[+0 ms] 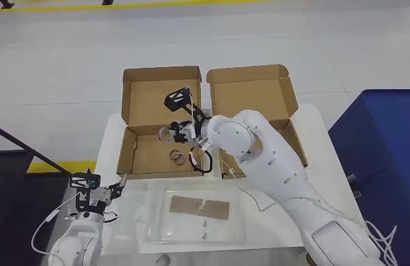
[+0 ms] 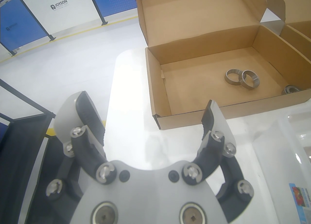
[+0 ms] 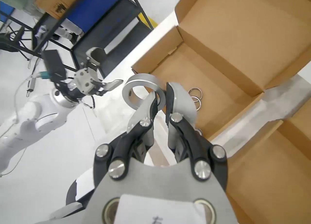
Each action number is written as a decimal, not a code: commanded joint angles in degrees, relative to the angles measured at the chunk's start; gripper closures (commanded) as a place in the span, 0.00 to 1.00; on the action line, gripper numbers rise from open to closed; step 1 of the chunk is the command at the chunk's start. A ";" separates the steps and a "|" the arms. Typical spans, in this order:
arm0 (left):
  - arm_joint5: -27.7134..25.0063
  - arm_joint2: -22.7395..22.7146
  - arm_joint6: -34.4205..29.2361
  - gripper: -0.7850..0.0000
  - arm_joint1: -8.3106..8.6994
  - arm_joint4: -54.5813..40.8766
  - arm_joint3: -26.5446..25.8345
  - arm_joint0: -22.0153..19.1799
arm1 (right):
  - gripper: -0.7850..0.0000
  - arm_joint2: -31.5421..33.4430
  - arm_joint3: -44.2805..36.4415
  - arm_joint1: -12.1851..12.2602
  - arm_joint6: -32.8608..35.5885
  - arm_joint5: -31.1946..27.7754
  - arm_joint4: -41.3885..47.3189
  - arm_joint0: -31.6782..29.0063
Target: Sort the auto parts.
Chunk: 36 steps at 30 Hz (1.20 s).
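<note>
Top view has my right jaws clamped on a wide silver ring [image 1: 166,135] over the left box [image 1: 144,151], whose lid stands up behind. Two smaller rings [image 1: 176,157] lie touching on its floor, with a bearing [image 2: 290,89] in the front corner toward the right box [image 1: 258,93], which my right arm partly covers. My left jaws hang open and empty over the worktop [image 2: 126,93] edge, beside a clear tray [image 1: 158,229] holding a card sheet [image 1: 200,207]. A label [image 2: 300,198] by the tray is too blurred to read.
</note>
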 commanded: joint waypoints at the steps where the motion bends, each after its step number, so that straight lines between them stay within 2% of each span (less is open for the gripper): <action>1: 0.00 0.00 0.00 0.00 0.00 0.00 0.00 0.00 | 1.00 -2.32 5.05 -0.87 -0.32 -0.85 1.60 1.49; 4: 0.00 0.00 0.00 0.00 0.00 0.00 0.00 0.00 | 1.00 -5.22 9.06 -1.65 0.77 -3.92 0.60 3.51; 13: 0.00 0.00 0.00 0.00 0.00 0.00 0.00 0.00 | 1.00 -5.22 9.06 -1.65 0.77 -3.92 0.60 3.51; 15: 0.00 0.00 0.00 0.00 0.00 0.00 0.00 0.00 | 1.00 -3.80 10.79 -1.64 0.15 -3.42 4.20 2.54; 17: 0.00 0.00 0.00 0.00 0.00 0.00 0.00 0.00 | 1.00 -4.95 13.80 -1.95 0.46 -3.45 1.48 4.56; 21: 0.00 0.00 0.00 0.00 0.00 0.00 0.00 0.00 | 1.00 -9.54 23.16 -4.84 -2.05 -5.74 3.36 9.30; 29: 0.00 0.00 0.00 0.00 0.00 0.00 0.00 0.00 | 1.00 -18.94 44.08 -13.61 -7.16 -10.29 7.24 15.86; 31: 0.00 0.00 0.00 0.00 0.00 0.00 0.00 0.00 | 1.00 -18.99 47.72 -15.16 -8.37 -11.93 9.53 16.92; 35: 0.00 0.00 0.00 0.00 0.00 0.00 0.00 0.00 | 1.00 -20.52 52.70 -17.73 -9.81 -10.65 8.31 19.09; 36: 0.00 0.00 0.00 0.00 0.00 0.00 0.00 0.00 | 0.85 -20.86 53.59 -18.28 -10.22 -9.96 7.86 19.41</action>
